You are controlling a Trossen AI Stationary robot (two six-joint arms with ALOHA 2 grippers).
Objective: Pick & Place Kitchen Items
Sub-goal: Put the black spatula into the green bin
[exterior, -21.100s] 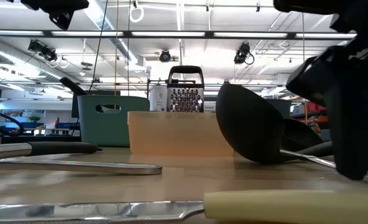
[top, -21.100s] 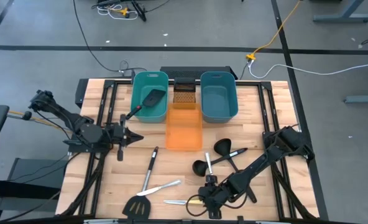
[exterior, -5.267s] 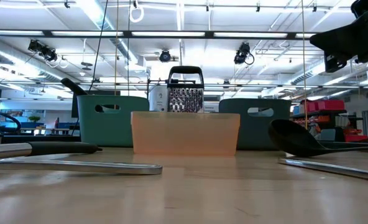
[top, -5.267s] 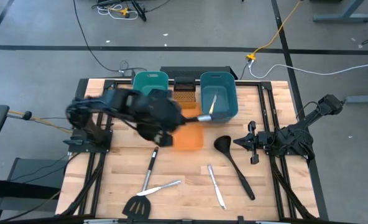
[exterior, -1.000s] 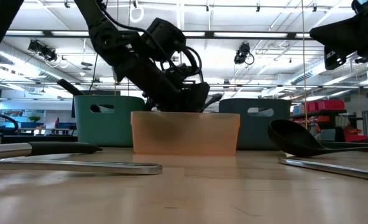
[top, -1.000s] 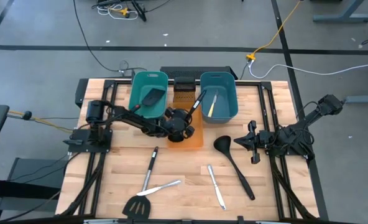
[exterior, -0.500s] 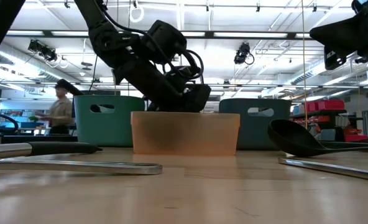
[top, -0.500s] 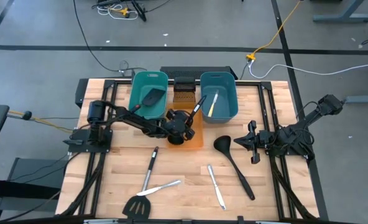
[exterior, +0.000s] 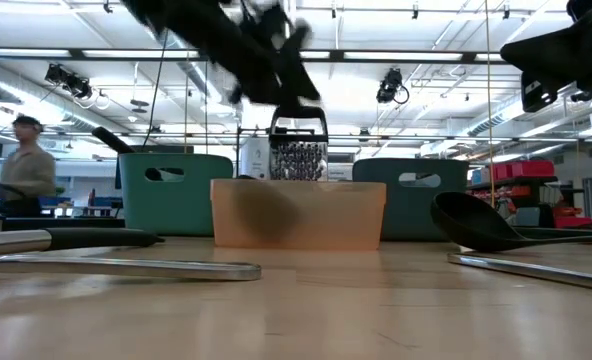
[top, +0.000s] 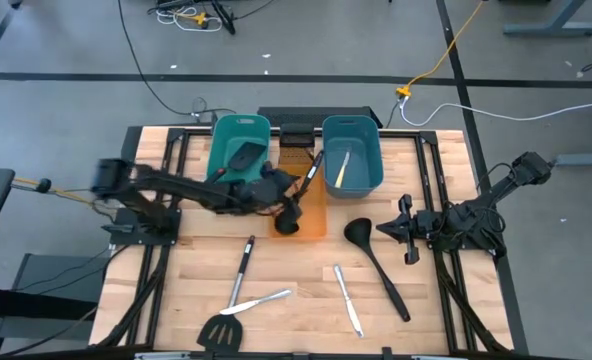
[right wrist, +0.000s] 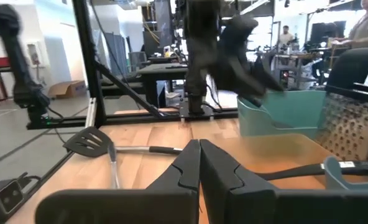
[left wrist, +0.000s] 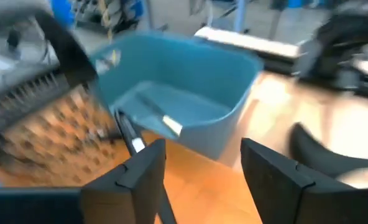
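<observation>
The left pincer [top: 284, 195] hovers over the orange tub [top: 311, 220], its fingers [left wrist: 140, 177] spread wide with nothing between them. A black ladle [top: 298, 200] lies in that tub right at the pincer, handle leaning out toward 1 o'clock. The right pincer [top: 384, 229] waits at the tabletop's [top: 296, 290] 3 o'clock side, pressed closed and empty. Another ladle [top: 374, 263] lies just beside it toward 7 o'clock. No writing can be read.

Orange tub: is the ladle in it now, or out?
In. The ladle lies in the orange tub, handle leaning over its far rim; the open left pincer holds nothing.
</observation>
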